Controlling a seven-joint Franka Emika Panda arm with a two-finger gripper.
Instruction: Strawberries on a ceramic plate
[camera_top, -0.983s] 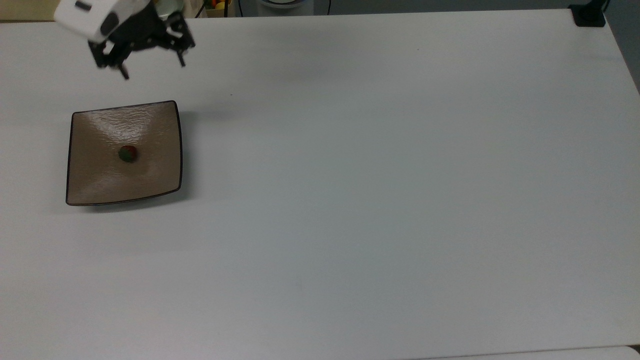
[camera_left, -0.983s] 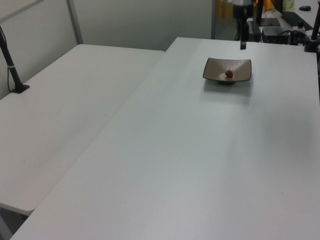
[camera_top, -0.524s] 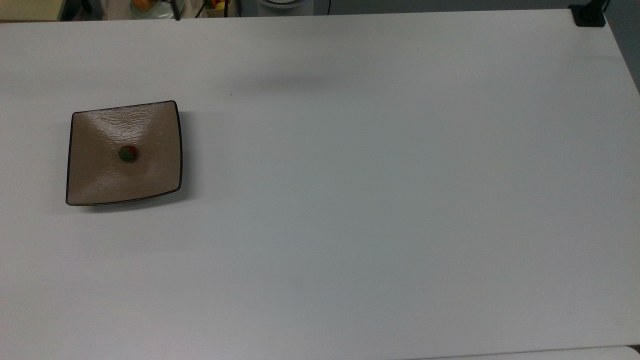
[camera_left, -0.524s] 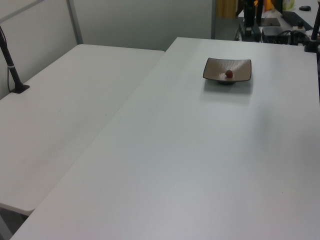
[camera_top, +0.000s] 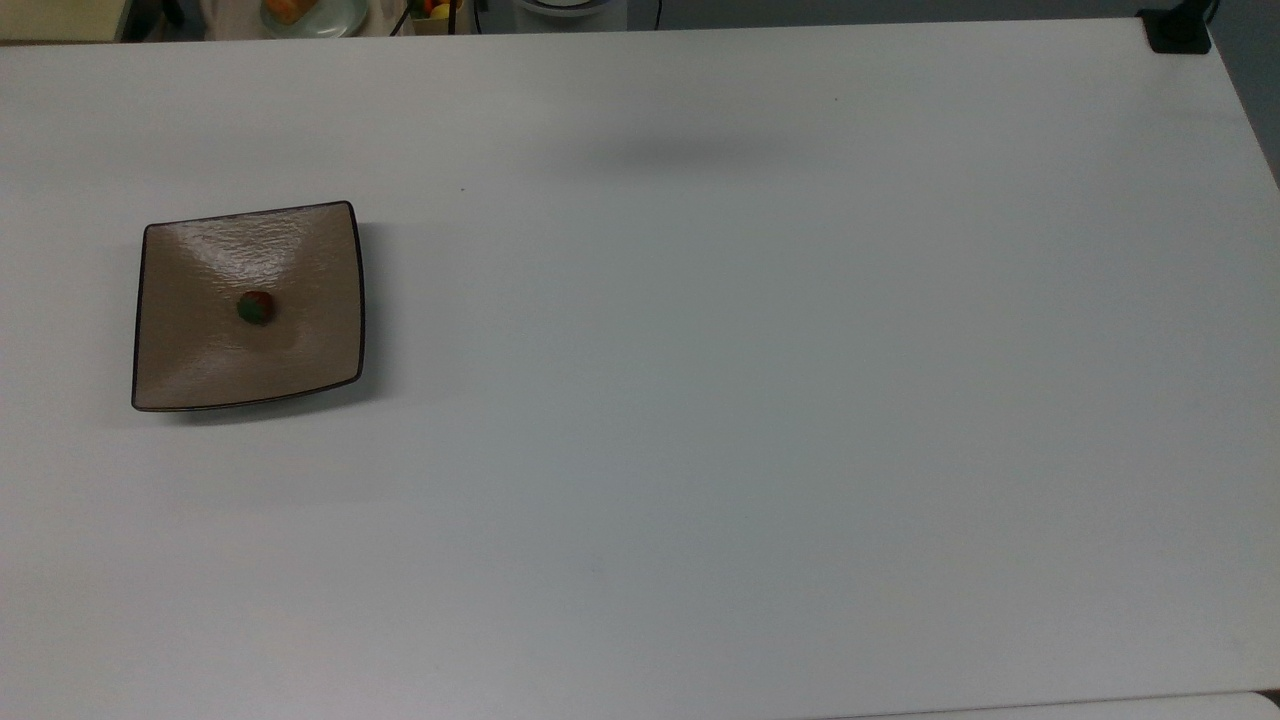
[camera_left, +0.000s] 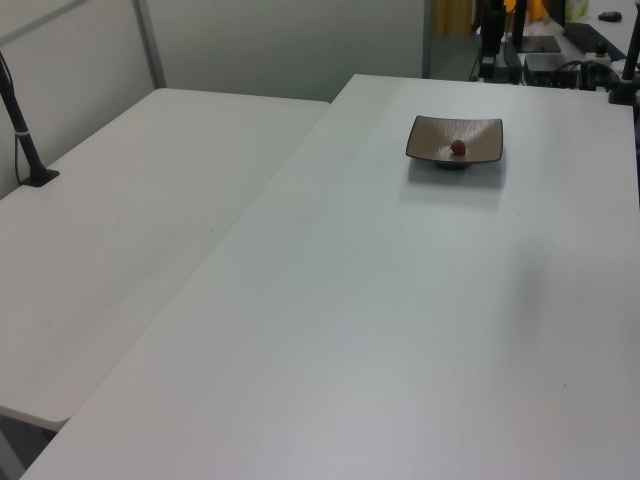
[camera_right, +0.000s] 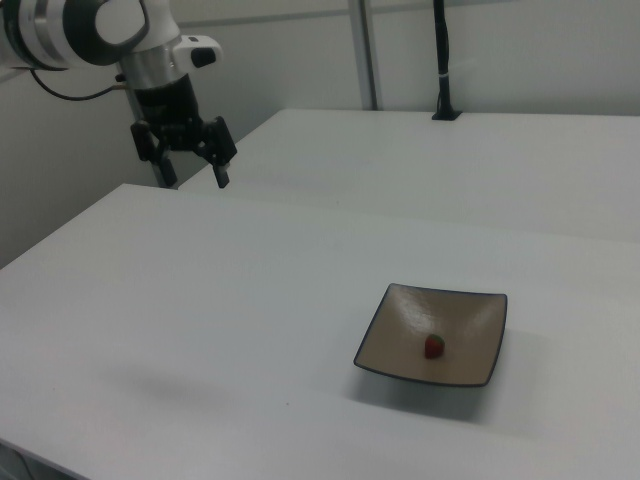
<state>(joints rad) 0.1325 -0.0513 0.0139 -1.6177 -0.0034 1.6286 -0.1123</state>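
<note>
One big white table (camera_top: 760, 400), one square tan ceramic plate (camera_top: 200, 360) at the top view's left, one gripper (camera_right: 190, 175) hanging high at the right view's upper left with fingers spread and empty, and one strawberry (camera_top: 256, 307) mid-plate.

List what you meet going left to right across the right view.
End effector, held open and high above the table's far edge → ceramic plate on the white table → strawberry lying near the plate's middle → black pole standing on the far table.
</note>
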